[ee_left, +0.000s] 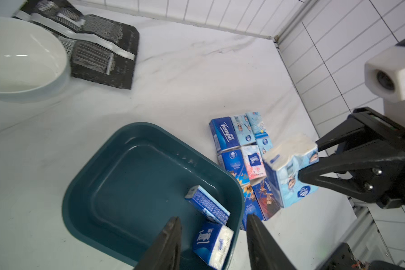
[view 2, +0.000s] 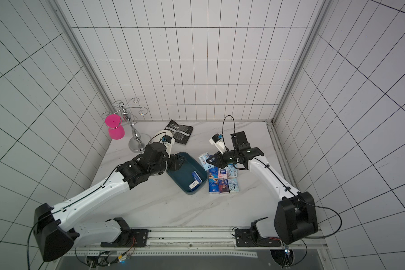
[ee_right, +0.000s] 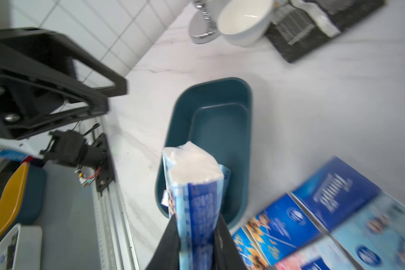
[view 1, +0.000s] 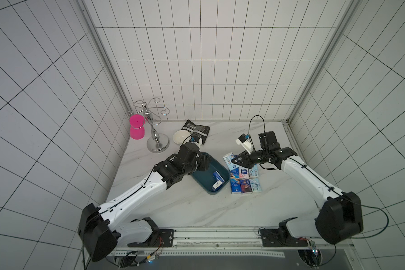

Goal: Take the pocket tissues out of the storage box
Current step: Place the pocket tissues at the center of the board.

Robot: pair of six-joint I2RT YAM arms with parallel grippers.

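Nearly done: two pocket tissues (ee_left: pixel 207 208) lie in the storage box (ee_left: pixel 126 177); right hand (ee_left: pixel 310 159) pinches one packet (ee_left: pixel 288 173), left hand (ee_left: pixel 212 219) hangs spread, empty.

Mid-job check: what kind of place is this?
Likely a staged robot test cell: white tiled walls box in a marble-look tabletop, and a metal rail carries the left arm and right arm.
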